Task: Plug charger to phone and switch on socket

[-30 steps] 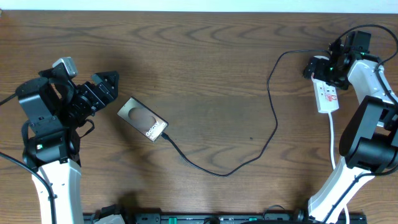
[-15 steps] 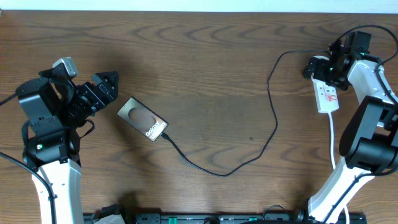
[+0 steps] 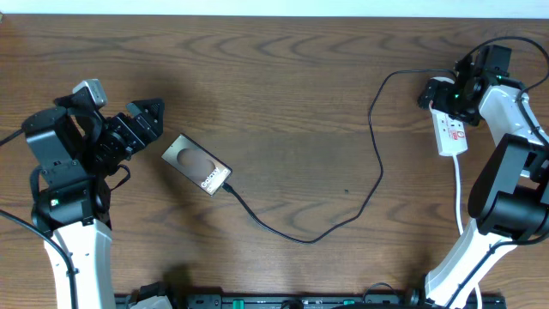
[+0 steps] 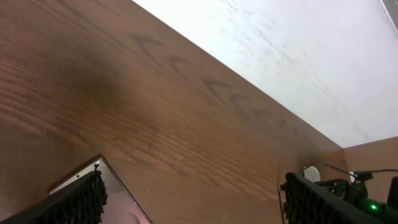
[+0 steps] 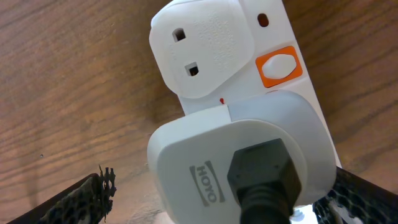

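Note:
The silver-grey phone [image 3: 197, 165] lies flat at the left-centre, and one corner shows in the left wrist view [image 4: 121, 202]. The black charger cable [image 3: 343, 219] runs from the phone's lower-right end, loops across the table and rises to a white adapter [image 5: 236, 158] seated in the white socket strip [image 3: 451, 130]. The strip's orange switch [image 5: 278, 66] shows beside an empty outlet. My left gripper [image 3: 144, 118] is open, just left of the phone and apart from it. My right gripper [image 3: 457, 87] is open, with its fingers either side of the adapter.
The strip's white cord [image 3: 460, 193] runs down the right side past the right arm's base [image 3: 506, 206]. The table's far edge [image 4: 261, 93] meets a white wall. The cable loop lies across the table's middle right.

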Controlling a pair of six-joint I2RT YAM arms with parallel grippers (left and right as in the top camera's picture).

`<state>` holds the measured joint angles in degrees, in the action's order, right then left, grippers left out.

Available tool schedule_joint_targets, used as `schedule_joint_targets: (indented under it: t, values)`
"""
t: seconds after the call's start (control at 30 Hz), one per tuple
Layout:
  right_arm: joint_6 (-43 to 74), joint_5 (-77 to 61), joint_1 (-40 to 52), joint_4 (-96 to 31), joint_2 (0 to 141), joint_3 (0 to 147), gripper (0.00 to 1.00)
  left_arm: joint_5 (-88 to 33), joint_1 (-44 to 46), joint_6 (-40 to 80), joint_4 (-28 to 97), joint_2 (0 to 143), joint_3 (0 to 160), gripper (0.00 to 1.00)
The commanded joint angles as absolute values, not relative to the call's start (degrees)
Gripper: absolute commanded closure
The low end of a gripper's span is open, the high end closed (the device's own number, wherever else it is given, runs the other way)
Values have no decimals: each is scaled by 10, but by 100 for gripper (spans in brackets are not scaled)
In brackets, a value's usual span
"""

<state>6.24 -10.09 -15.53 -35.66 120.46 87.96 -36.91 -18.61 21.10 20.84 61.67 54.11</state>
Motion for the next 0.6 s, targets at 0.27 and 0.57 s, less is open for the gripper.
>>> schedule_joint_targets:
  t: [0.27,0.57]
  values:
    - [80,-130,-204,-479,1218,991,1,-364,-184,204,210,618,551,12]
    - [50,-108,-242,-578,1192,1110,1,-364,-184,204,210,618,551,12]
